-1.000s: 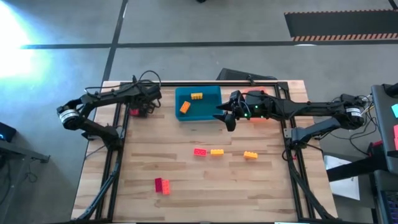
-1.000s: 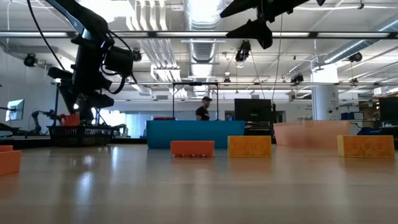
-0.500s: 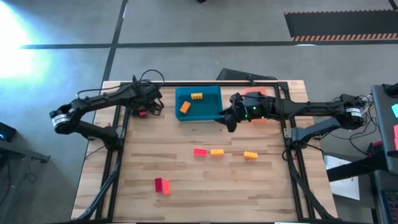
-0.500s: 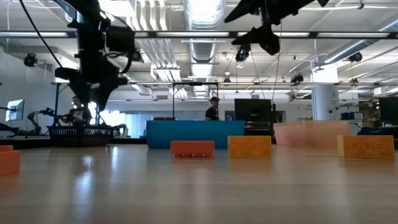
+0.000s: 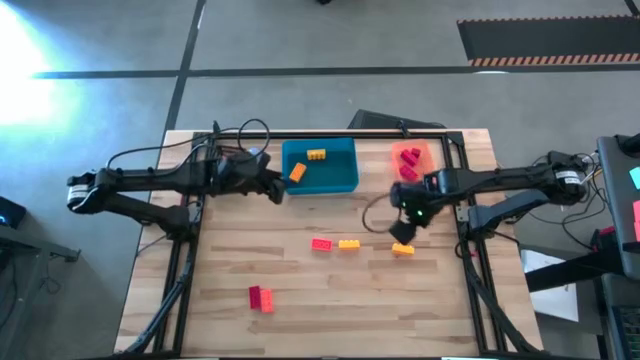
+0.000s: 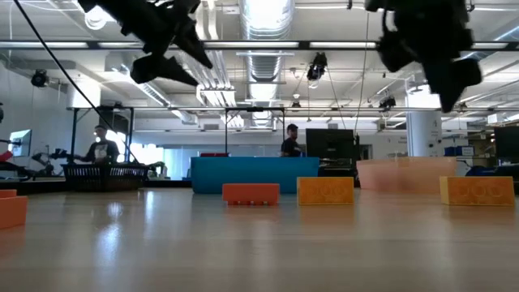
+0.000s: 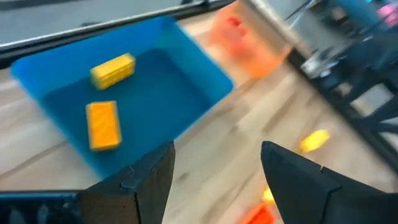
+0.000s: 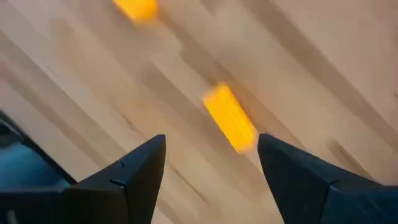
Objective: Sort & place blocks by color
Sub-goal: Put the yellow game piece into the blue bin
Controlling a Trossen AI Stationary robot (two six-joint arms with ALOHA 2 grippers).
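Note:
My left gripper hangs open above the table beside the blue tray; in its wrist view the tray holds two yellow-orange blocks. My right gripper is open, hovering over a yellow block that lies flat on the wood; the block shows just ahead of the gap between its fingers. Lying flat on the table are a red block, another yellow one and a red-pink pair. Red blocks sit in the orange tray.
The black basket stands at the far left, mostly under my left arm in the high view. Blue and orange trays line the far side. Bare wood lies between the loose blocks and the near edge. People stand in the room behind the table.
My left gripper has swung from the black basket toward the table's right, reaching the blue tray's left near corner. My right gripper has left the gap between the blue and orange trays, moving right and toward the near edge, and lower, over the yellow block. A red block has gone into the black basket.

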